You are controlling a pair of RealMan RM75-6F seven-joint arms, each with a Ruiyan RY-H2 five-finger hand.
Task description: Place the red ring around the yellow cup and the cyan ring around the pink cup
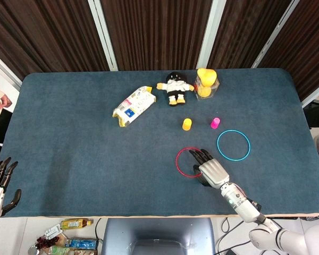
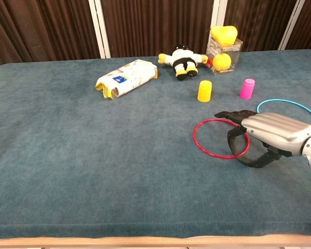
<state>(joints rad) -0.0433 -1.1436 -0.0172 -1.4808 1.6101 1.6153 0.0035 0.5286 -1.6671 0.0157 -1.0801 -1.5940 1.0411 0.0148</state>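
Nearest me, my left hand point(image 1: 0, 183) is hanging off the table's point(image 1: 69, 159) near left edge, fingers spread and holding nothing. My right hand point(image 2: 272, 132) is reaching over the red ring's point(image 2: 220, 138) right side, fingers point(image 2: 232, 139) curling down across its rim; whether they are pinching it, I cannot tell. Just right, the cyan ring point(image 2: 287, 113) is lying flat. Farther back, the yellow cup point(image 2: 204, 91) and pink cup point(image 2: 246, 88) are standing apart.

Two cups point(image 1: 187, 124) stand between the toy point(image 1: 175, 87) and two rings point(image 1: 233, 144).
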